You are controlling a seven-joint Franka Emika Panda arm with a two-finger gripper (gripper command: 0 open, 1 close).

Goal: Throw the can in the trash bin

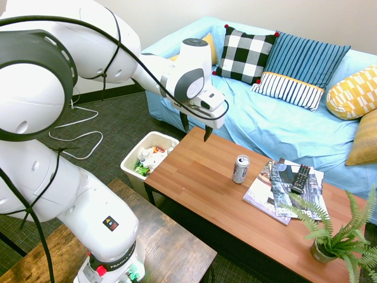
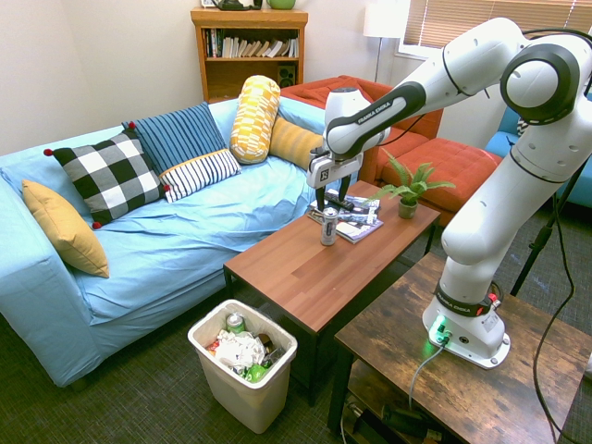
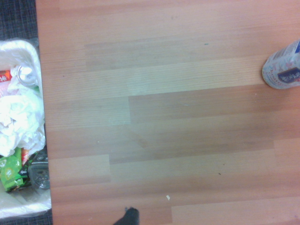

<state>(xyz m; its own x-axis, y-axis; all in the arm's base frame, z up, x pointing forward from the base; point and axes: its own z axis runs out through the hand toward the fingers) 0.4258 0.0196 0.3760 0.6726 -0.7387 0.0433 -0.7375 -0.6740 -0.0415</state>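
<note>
Overhead, the pincer (image 1: 196,126) hangs open and empty above the wooden surface (image 1: 200,183) — the can (image 1: 240,169) stands upright there beside magazines (image 1: 277,188), well apart from the floor-standing trash bin (image 1: 131,160).

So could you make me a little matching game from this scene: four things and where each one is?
Things:
1. can
2. trash bin
3. remote control
4. potted fern

Places:
A. on the magazines
B. on the floor at the table's end
C. upright mid-table, beside the magazines
D. table end far from the bin

Pairs: 1-C, 2-B, 3-A, 4-D
</note>
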